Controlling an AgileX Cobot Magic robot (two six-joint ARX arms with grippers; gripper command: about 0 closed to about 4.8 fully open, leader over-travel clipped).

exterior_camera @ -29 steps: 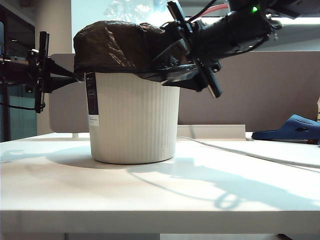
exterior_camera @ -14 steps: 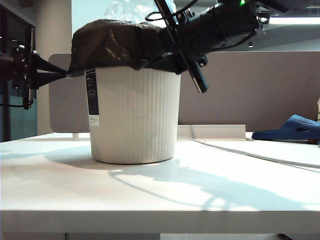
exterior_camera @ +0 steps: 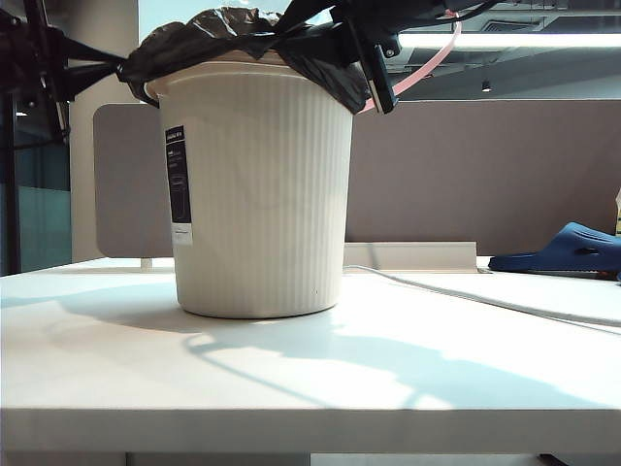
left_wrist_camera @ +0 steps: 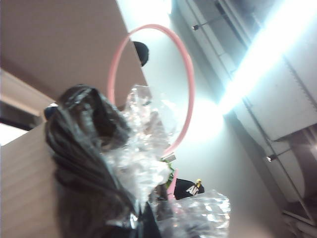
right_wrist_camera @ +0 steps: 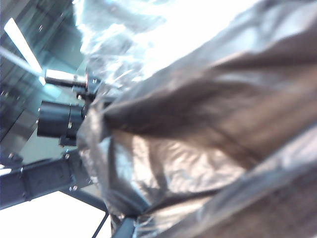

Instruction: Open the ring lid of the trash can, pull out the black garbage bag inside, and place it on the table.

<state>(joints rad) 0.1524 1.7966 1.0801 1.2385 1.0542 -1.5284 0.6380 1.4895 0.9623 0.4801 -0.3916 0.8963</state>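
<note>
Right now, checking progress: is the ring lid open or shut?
Open: the ring lid stands swung up behind the trash can.

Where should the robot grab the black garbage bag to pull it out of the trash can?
Best at its loose top edge, from both sides, pulling upward. The black garbage bag bunches above the trash can rim, and the pink ring lid is flipped open. The left gripper and right gripper are shut on opposite edges.
</note>
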